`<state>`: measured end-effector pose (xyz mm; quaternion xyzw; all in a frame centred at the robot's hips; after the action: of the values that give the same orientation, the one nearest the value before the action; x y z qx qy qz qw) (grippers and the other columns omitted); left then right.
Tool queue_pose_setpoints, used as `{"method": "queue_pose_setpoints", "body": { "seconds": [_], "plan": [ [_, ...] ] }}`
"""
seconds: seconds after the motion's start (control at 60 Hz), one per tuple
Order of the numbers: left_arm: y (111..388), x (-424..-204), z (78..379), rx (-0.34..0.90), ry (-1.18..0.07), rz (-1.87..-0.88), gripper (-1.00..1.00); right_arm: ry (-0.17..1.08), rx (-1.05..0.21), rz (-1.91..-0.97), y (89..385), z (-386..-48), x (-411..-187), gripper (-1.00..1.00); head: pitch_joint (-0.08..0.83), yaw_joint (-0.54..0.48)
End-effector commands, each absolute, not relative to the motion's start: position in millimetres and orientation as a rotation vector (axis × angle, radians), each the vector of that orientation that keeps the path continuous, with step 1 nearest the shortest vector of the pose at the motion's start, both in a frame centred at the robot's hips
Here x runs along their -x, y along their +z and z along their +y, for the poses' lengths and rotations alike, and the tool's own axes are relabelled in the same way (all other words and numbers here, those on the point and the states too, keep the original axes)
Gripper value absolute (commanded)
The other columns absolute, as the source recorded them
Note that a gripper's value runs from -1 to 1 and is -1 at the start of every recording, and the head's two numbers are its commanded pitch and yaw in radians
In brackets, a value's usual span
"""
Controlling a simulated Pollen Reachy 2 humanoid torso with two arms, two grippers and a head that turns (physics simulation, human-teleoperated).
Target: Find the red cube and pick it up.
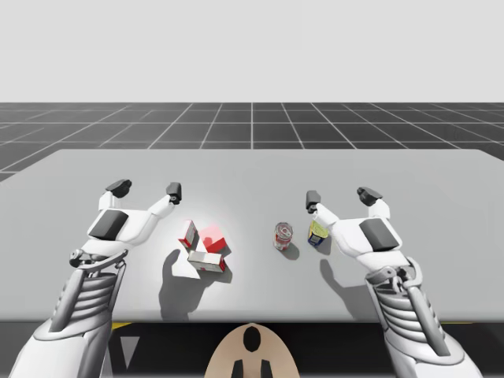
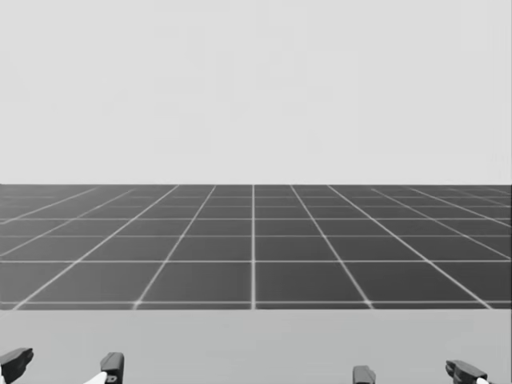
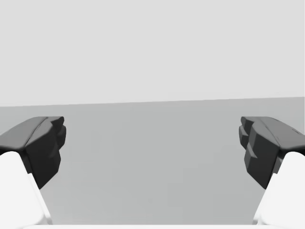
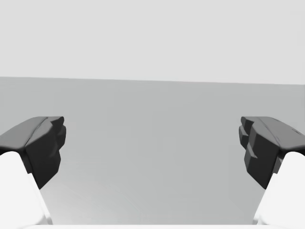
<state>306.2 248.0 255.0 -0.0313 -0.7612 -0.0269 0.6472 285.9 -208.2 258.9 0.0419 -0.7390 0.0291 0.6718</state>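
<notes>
The red cube (image 1: 211, 239) rests on the grey table (image 1: 252, 169), wedged among small red-and-white boxes. My left gripper (image 1: 146, 188) hovers open, to the left of the cube and a little farther back, nothing between its fingers. My right gripper (image 1: 340, 197) is open too, off to the cube's right, past two cans. The head view catches the tips of the left gripper (image 2: 64, 362) and the right gripper (image 2: 414, 373) along its lower edge. Bare table lies ahead of the left gripper (image 3: 152, 143) and the right gripper (image 4: 152, 143) in their wrist views.
One red-and-white box (image 1: 190, 233) stands against the cube's left side, another (image 1: 206, 261) lies in front of it. A red can (image 1: 283, 235) and a yellow can (image 1: 317, 232) stand between the cube and my right arm. The table's back half is bare.
</notes>
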Motion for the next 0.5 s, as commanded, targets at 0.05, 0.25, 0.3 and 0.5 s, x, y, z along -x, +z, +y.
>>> {"method": "queue_pose_setpoints", "body": {
  "seconds": [0.05, 0.25, 0.3, 0.5],
  "plan": [
    [254.9, -306.2, 248.2, 0.067, -0.061, -1.732, -1.00, 0.017, -0.095, -1.664, 257.0, -203.2, -283.4, -1.00, -0.006, -0.01],
    [254.8, -306.2, 248.4, 0.064, -0.060, -1.733, -1.00, 0.004, -0.062, -1.652, 258.4, -206.5, -286.8, -1.00, 0.077, 0.00],
    [254.7, -306.2, 248.3, 0.061, -0.060, -1.733, -1.00, 0.001, -0.054, -1.654, 258.4, -206.6, -287.2, -1.00, 0.122, 0.01],
    [254.4, -306.8, 248.4, 0.051, -0.063, -1.735, -1.00, 0.015, -0.027, -1.659, 257.4, -205.4, -287.7, -1.00, 0.287, 0.03]
  ]
}}
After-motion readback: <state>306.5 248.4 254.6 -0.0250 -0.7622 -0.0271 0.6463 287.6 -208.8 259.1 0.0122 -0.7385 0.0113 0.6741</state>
